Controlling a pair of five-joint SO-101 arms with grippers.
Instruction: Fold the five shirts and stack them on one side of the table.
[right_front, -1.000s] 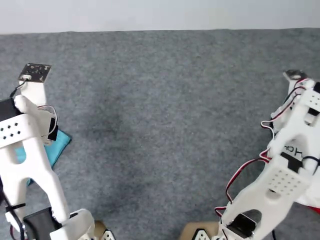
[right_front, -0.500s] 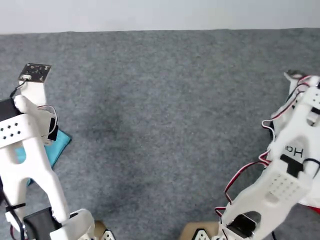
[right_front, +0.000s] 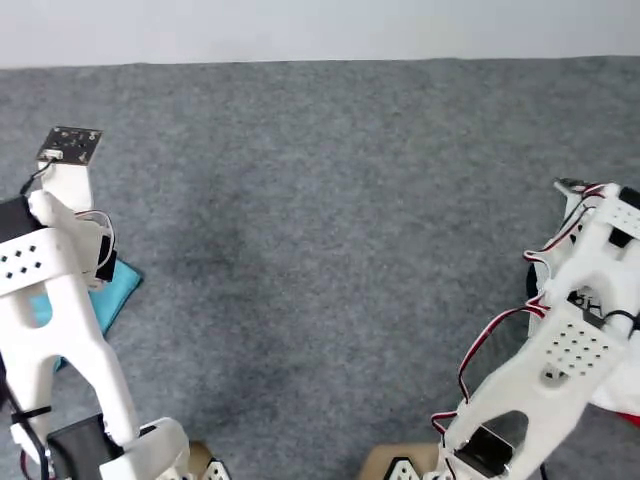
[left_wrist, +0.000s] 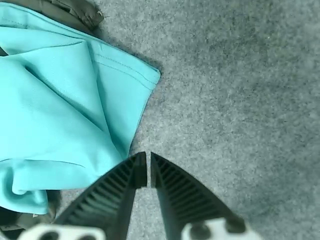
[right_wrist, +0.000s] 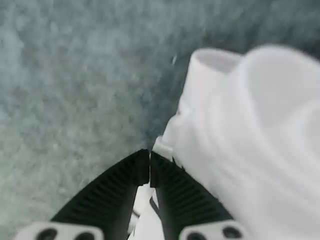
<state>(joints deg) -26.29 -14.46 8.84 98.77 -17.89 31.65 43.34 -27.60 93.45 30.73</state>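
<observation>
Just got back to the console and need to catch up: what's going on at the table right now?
The left end effector, shut, hangs just off the edge of a rumpled teal shirt at the left side of the grey table, holding nothing. The right end effector, also shut, sits at the edge of a bunched white shirt on the right side; whether it pinches the cloth is unclear.

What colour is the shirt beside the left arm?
The shirt is turquoise, clearest in the left wrist view.
</observation>
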